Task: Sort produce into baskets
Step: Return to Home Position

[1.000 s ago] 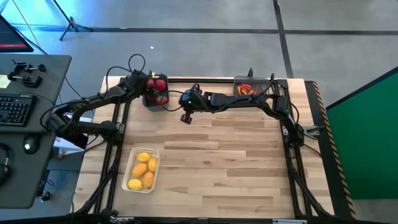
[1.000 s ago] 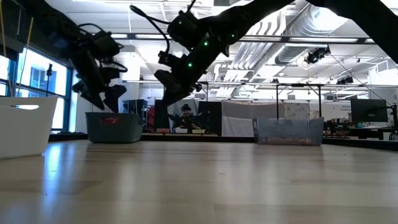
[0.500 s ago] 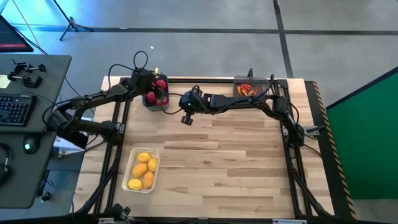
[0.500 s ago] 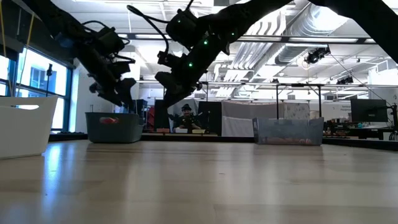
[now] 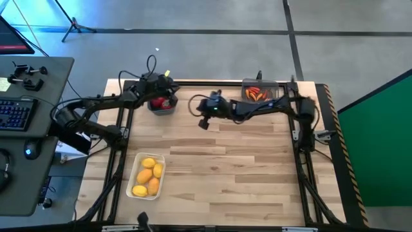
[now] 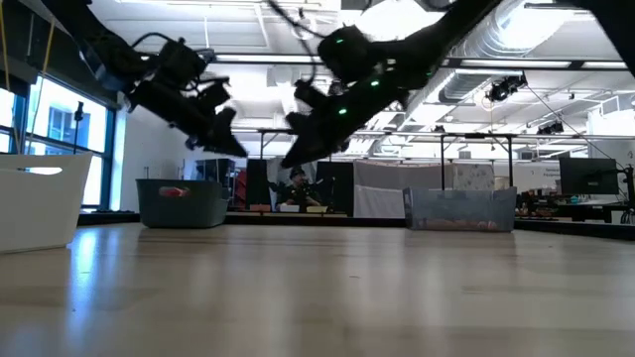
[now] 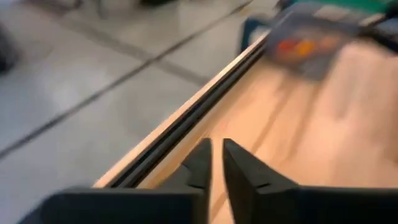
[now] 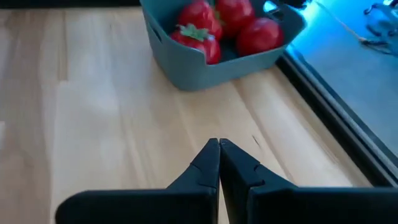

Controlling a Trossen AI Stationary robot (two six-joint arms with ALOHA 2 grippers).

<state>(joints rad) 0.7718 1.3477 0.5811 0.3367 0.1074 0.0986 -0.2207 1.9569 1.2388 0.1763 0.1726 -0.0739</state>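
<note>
Red tomato-like produce (image 8: pixel 214 22) lies in the dark blue-grey basket (image 5: pixel 161 104) at the table's far left. Yellow-orange lemon-like pieces (image 5: pixel 148 175) fill the white basket (image 5: pixel 137 169) near the front left. Orange-red pieces (image 5: pixel 255 93) lie in the translucent grey basket (image 5: pixel 267 87) at the far right. My left gripper (image 7: pixel 216 163) hangs shut and empty above the blue-grey basket, pointing along the table's far edge. My right gripper (image 8: pixel 219 149) is shut and empty, above the bare table just right of that basket.
A black rail (image 7: pixel 186 118) runs along the table's far edge. A desk with a keyboard (image 5: pixel 16 113) stands left of the table. The wooden table top (image 5: pixel 244 174) lies bare in the middle and to the right.
My left gripper has risen from just over the blue-grey basket, tipped from pointing down to nearly level, and its fingers have come together with nothing between them. My right gripper has drawn a little toward the table's right edge.
</note>
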